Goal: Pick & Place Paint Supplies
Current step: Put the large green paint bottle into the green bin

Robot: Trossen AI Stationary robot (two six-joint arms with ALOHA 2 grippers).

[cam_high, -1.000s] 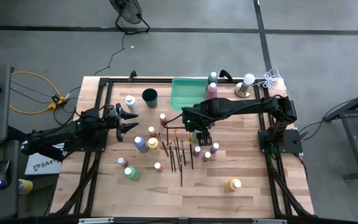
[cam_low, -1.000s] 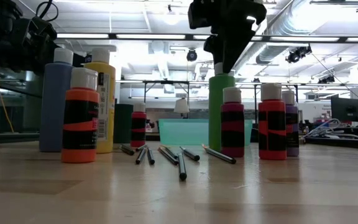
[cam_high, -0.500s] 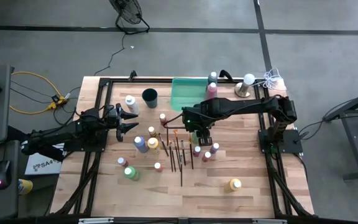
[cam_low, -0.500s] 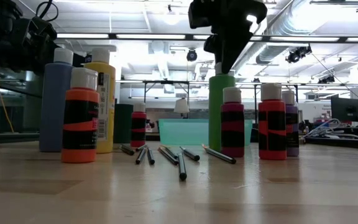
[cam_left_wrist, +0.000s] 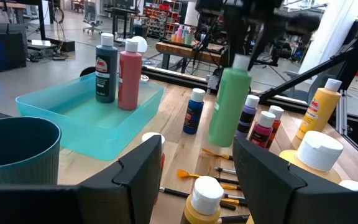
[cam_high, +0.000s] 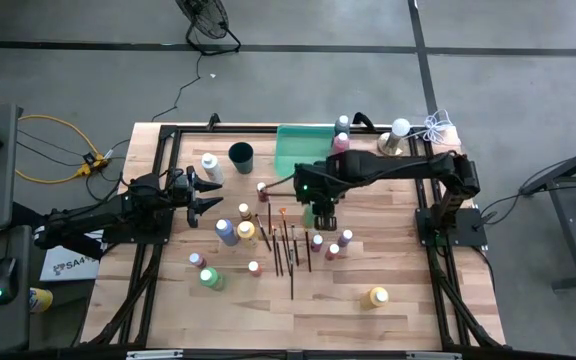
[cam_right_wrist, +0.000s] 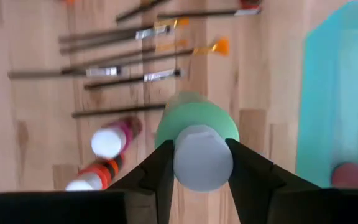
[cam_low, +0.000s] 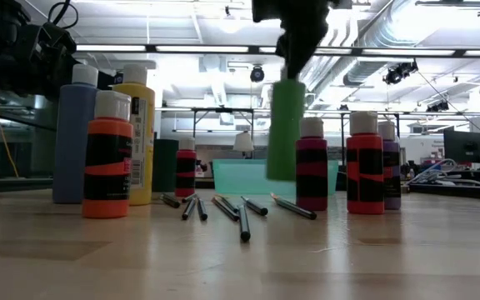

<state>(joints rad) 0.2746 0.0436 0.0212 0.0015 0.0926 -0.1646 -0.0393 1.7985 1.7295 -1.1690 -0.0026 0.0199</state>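
A green paint bottle (cam_low: 285,129) hangs clear of the desk (cam_low: 240,250), slightly tilted, pinched at its pale cap (cam_right_wrist: 202,157) by the right end effector (cam_right_wrist: 201,163), whose two dark fingers (cam_right_wrist: 162,171) press against the cap from either side. In the high view the right end effector (cam_high: 321,209) sits over the middle of the desk, between the translucent green tray (cam_high: 302,150) and a scatter of thin paintbrushes (cam_high: 288,245) lying flat on the wood. The left wrist view shows the lifted bottle (cam_left_wrist: 230,106) suspended above the brushes, with a dark bottle (cam_left_wrist: 106,60) and a pink bottle (cam_left_wrist: 129,73) standing upright inside the tray (cam_left_wrist: 73,112).

At desk level, magenta (cam_low: 311,163), red (cam_low: 364,163) and purple (cam_low: 389,165) bottles stand upright just beside the raised one, while an orange bottle (cam_low: 108,155), a yellow bottle (cam_low: 138,133) and a pale blue bottle (cam_low: 77,135) stand grouped closer to the low camera. A dark round cup (cam_high: 241,155) stands near the tray.

The left end effector (cam_high: 208,192) hovers at the desk's left side, its fingers spread and holding nothing.
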